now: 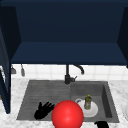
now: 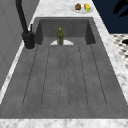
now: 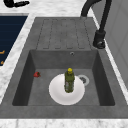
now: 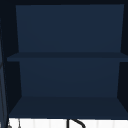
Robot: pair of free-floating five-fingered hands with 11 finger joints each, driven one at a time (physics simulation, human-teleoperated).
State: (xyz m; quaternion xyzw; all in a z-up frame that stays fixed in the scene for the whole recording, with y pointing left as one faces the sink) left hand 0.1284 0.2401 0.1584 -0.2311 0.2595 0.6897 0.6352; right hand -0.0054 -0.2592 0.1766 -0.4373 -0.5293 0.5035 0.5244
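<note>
- Left hand [image 1: 43,110]: hovers in front of the counter, fingers spread and straight — open wide, holding nothing.
- Right hand [image 1: 102,124]: at the bottom edge of the front view, in front of the counter; just a dark lump shows, so I cannot tell how its fingers stand.
- Red ball [image 1: 67,114]: big, sits low centre in the front view between the two hands, just right of the left hand's fingertips; it overlaps the front rim and part of the plate. Whether the left hand touches it — cannot tell.
- White plate [image 3: 58,93]: lies flat on the basin floor, right half of the sink.
- Green bottle [image 3: 69,81]: upright on the plate, yellow cap on top (also seen in the left side view [image 2: 60,36], standing at the far end).
- Small red thing [image 3: 37,74]: on the basin floor, beside the plate, near the basin's front wall; too small to identify.
- Drain [image 3: 83,79]: just beside the plate's rim, on the faucet side.
- Black faucet [image 1: 68,75]: on the back rim at the middle of the sink, spout curving to the right over the basin.
- Plate with fruit [image 2: 81,7]: on the marble counter past the basin end, well apart from both hands.
- Dark blue wall cabinet [image 4: 67,57]: open above the sink, one shelf across the middle.
</note>
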